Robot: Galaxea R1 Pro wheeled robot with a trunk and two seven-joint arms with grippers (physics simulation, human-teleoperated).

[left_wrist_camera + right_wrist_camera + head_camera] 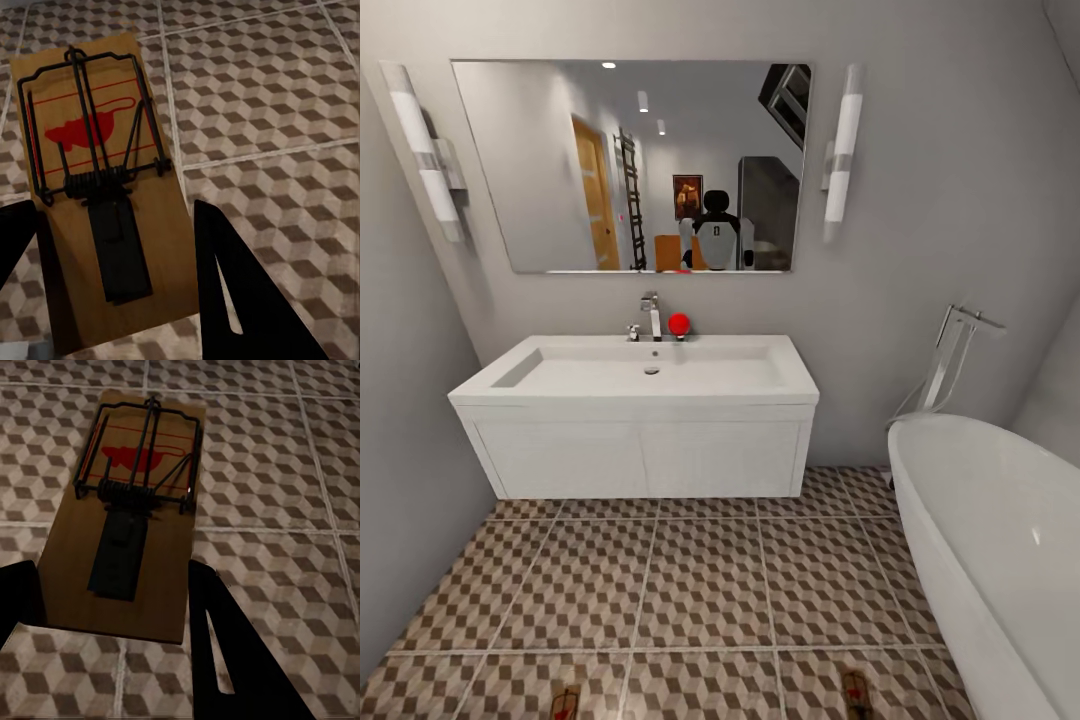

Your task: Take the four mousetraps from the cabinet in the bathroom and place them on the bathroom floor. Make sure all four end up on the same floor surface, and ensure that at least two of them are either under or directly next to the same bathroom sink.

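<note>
1. Where the head view looks ahead, a white sink [650, 375] sits on a white vanity [640, 455] on the wall, with a chrome tap [651, 316] and a small red thing [679, 323] beside it. A mirror [630, 165] hangs above, and a white tub [1000, 540] stands at the right. The floor [700, 580] has cube-pattern tiles. Two mousetraps peek in at the bottom edge, one on the left [565, 702] and one on the right [855, 692], well apart.
2. In the left wrist view, the left pincer [112, 247] pinches a trap [105, 195] by its near end, with one dark finger [240, 292] on each side. The trap shows a red mouse mark and black wire. Tiles lie behind it.
3. In the right wrist view, the right pincer [112, 604] pinches another trap [131, 514] by its near end, over the tiles.
</note>
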